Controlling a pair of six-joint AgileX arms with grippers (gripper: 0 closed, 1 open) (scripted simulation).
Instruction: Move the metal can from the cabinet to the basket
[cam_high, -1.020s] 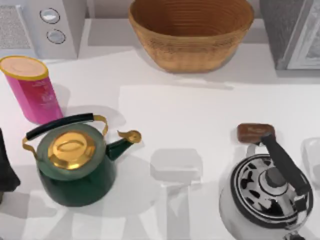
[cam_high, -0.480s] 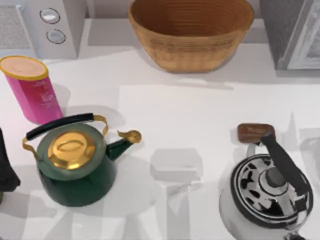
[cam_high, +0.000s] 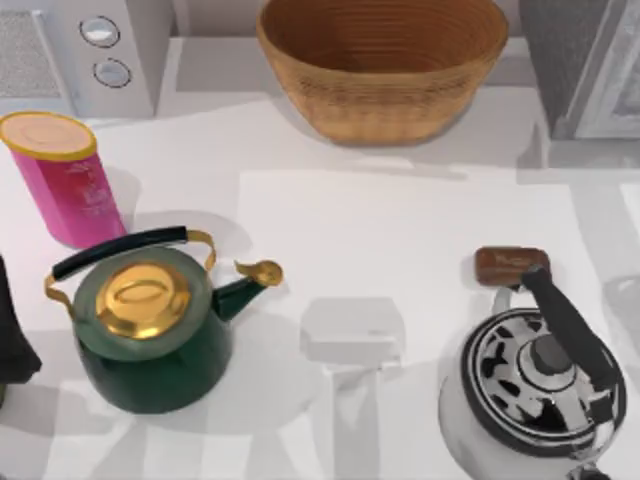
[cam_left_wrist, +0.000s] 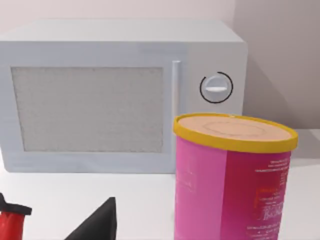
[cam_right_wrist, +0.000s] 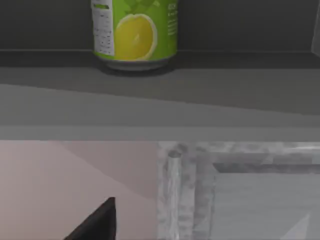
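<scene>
Metal can (cam_right_wrist: 135, 34) stood upright on a dark shelf inside the grey cabinet (cam_high: 585, 65), basket (cam_high: 382, 65) set at the table's far edge, jaw state of both grippers not discernible.

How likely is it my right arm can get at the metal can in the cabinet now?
Probably yes. The metal can stands upright on an open shelf of the cabinet, nothing in front of it, and the right gripper faces it. The left arm is parked at the table's left.
</scene>
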